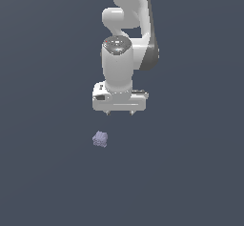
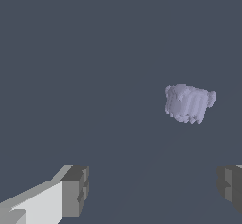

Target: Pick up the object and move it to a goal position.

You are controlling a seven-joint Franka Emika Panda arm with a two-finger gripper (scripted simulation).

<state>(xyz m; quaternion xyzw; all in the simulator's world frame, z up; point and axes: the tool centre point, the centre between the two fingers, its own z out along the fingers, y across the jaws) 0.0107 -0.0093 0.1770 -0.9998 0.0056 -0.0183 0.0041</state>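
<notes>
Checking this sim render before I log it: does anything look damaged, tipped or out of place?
Nothing stands out. The lumpy lavender block sits alone on the flat grey surface, intact and untouched. The gripper is open, its fingers apart and clear of the block, which lies off to one side rather than between them.

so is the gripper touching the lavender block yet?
Apart. The wrist view shows bare floor between the lavender block and both fingertips of the open gripper.

We are seeing arm (image 1: 125,39) showing smooth, glossy white plastic-like shell. Fingertips (image 2: 75,191) looking matt grey, blocky. Object (image 2: 189,103) showing matt, bumpy lavender surface. Ground (image 1: 47,172) appearing flat, matt slate.
</notes>
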